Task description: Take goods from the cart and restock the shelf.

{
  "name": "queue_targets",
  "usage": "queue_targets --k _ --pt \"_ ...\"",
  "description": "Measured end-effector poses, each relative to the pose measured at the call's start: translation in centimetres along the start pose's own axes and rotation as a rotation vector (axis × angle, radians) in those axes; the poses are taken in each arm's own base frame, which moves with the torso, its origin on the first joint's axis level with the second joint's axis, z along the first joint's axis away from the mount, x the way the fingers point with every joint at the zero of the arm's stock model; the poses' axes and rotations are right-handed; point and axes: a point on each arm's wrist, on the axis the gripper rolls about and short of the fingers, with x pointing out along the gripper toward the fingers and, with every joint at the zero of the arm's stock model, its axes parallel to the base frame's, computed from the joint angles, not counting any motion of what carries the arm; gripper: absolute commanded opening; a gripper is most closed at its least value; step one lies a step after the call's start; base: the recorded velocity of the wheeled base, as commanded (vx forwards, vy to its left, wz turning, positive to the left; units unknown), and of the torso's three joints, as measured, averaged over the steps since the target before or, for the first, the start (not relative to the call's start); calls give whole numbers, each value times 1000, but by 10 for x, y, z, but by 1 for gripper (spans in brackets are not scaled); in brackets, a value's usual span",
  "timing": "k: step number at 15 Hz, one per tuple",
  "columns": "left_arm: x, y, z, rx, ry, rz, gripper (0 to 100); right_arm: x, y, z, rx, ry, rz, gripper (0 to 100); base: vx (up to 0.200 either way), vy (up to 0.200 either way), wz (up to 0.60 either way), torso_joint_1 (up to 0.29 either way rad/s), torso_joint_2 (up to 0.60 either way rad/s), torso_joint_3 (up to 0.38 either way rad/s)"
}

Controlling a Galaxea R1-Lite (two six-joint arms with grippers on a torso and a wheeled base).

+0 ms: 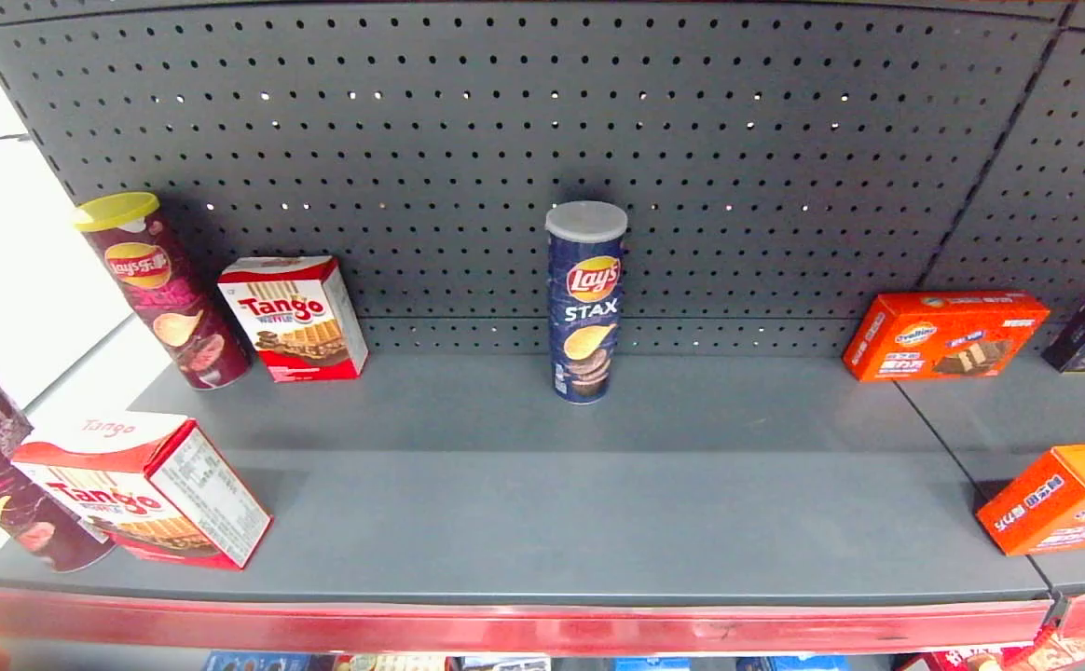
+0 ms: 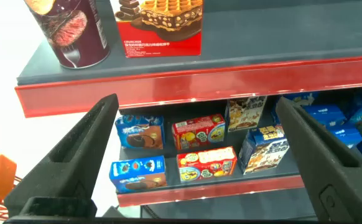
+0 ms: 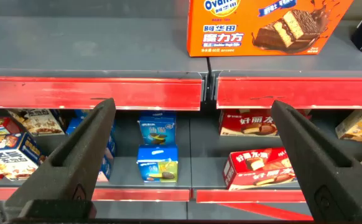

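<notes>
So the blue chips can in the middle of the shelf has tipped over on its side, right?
Not quite. The blue chips can is in the middle of the shelf, but it is standing upright with its lid on top. The head view shows it.

Both of the robot's grippers, spread wide and empty.
The left gripper (image 2: 194,104) holds its two dark, wedge-shaped fingers (image 2: 75,155) far apart, with nothing between them. Each finger tapers from a broad base to a narrow tip, and the inner faces slant away from each other. The right gripper (image 3: 193,106) is in the same pose: its fingers (image 3: 321,165) stand well apart, roughly symmetrical about the midline, and grasp nothing.
</notes>
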Motion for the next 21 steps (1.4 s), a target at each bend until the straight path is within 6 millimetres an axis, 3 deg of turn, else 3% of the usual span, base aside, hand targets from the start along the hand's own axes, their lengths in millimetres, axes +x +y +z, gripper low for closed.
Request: queue_targets --k 2,14,21 --pt "0 0 0 0 0 0 100 0 0 0 3 0 -1 100 0 0 0 0 0 0" --pt "0 0 0 0 0 0 100 0 0 0 1 0 -3 100 0 0 600 2 3 0" --pt "0 0 0 0 0 -1 100 0 0 0 1 0 -3 100 0 0 0 0 0 0"
